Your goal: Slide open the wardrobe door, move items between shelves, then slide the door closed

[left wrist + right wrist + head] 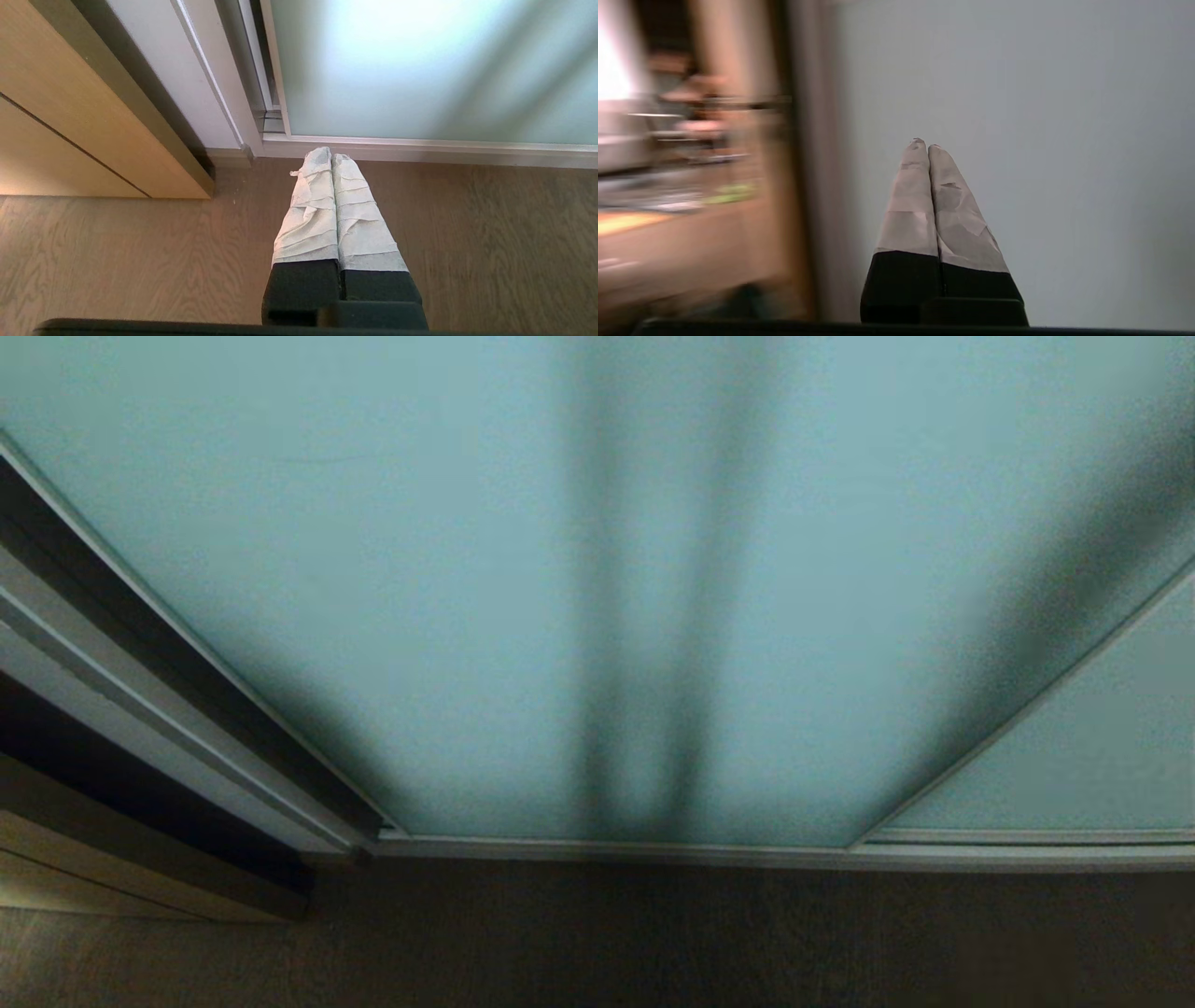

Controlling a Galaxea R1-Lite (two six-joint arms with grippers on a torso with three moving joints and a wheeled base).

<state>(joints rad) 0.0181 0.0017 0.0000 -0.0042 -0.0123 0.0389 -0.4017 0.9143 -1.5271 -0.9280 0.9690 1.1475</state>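
The sliding wardrobe door (523, 569), frosted pale blue-green glass in a slim silver frame, fills the head view and stands slightly open at the left jamb; it also shows in the left wrist view (420, 70). Neither arm shows in the head view. My left gripper (331, 156) hangs shut and empty, its tape-wrapped fingers (308, 210) pointing down at the floor near the door's bottom corner. My right gripper (924, 144) is shut with nothing in it, in front of a plain pale surface (1017, 116). The items and the shelves are hidden.
A second glass panel (1102, 747) overlaps at the right. The door's bottom rail (653, 851) meets the brown wood-grain floor (490, 242). A beige wooden cabinet front (70, 116) stands left of the white wardrobe jamb (187, 93). A blurred room shows beside the right gripper.
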